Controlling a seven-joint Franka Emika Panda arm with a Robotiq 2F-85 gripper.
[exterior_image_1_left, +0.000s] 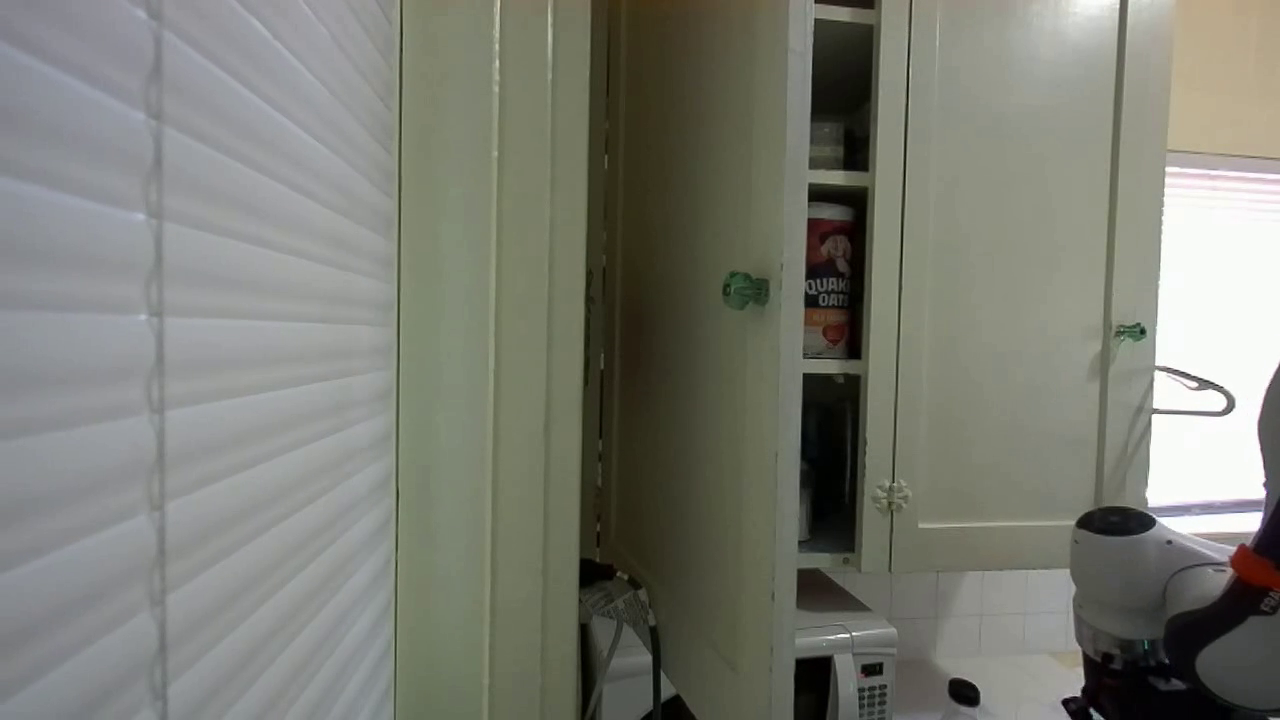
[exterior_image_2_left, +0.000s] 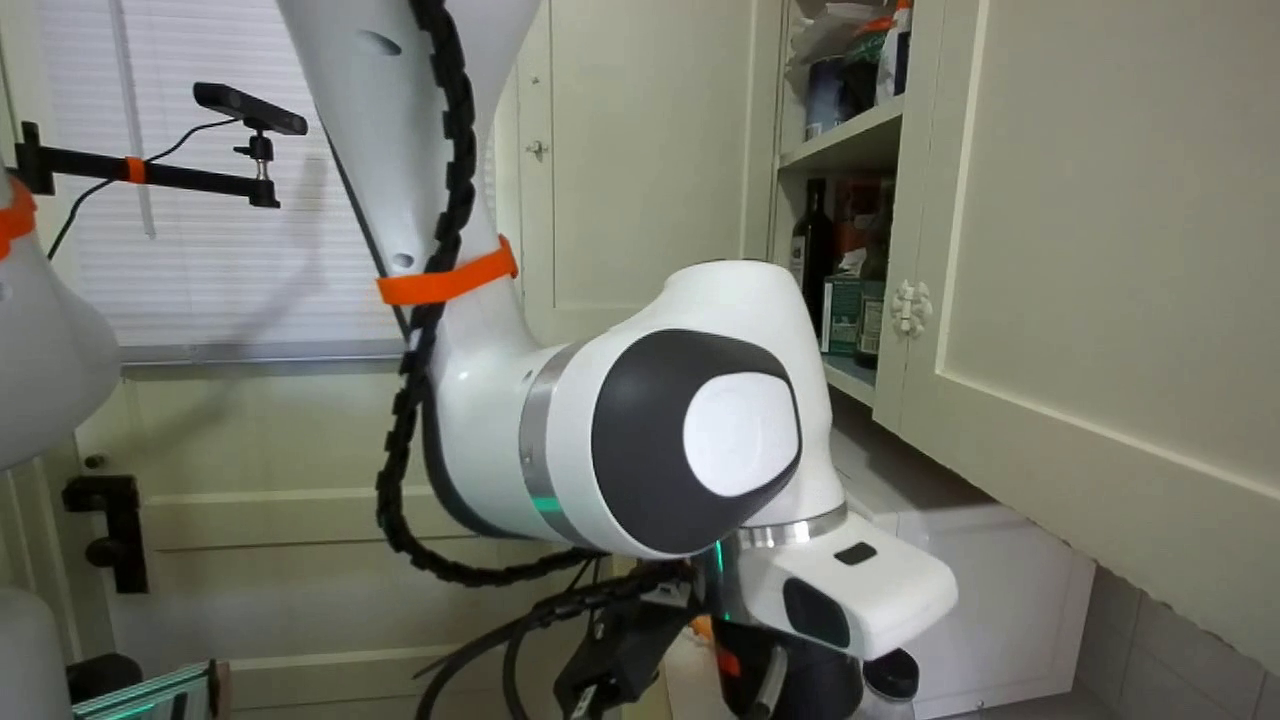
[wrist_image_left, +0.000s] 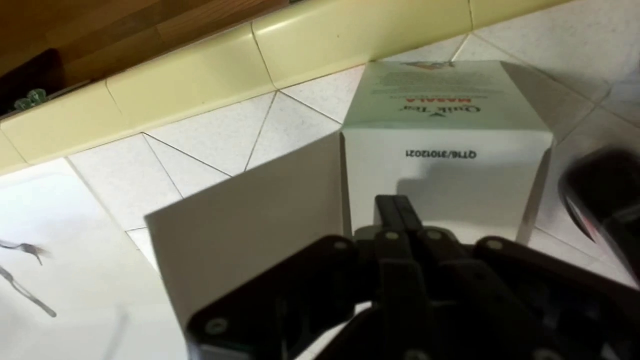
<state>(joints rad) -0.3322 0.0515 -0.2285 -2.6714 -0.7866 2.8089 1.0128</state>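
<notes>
In an exterior view, an open door and, to the right of it, a closed door are counted — two in all. At the left of the same view, one white blind is seen. One arm is shown in both exterior views, only partly in each. In the wrist view one counter is seen, covered with white tiles and bordered by a yellow edge; one white basin is set at the left. One microwave is partly hidden by the open door.

One box, with "Quik Tea" and "MASALA" printed on its pale green side, is placed on the counter, near the yellow edge, and one flap is spread out at its left. The gripper is seen in front of the white face of this box. Its two fingers are fully closed, one against the other; whether the box is touched by them cannot be told.

One oats can is kept on a shelf and is partly covered by the open door. One bottle with a dark cap is seen in both exterior views. Two green knobs are counted on the doors — one for each — and a third knob is visible in the wrist view, beyond the yellow edge. In the basin, one fork and one more utensil, its kind unclear, are found.
</notes>
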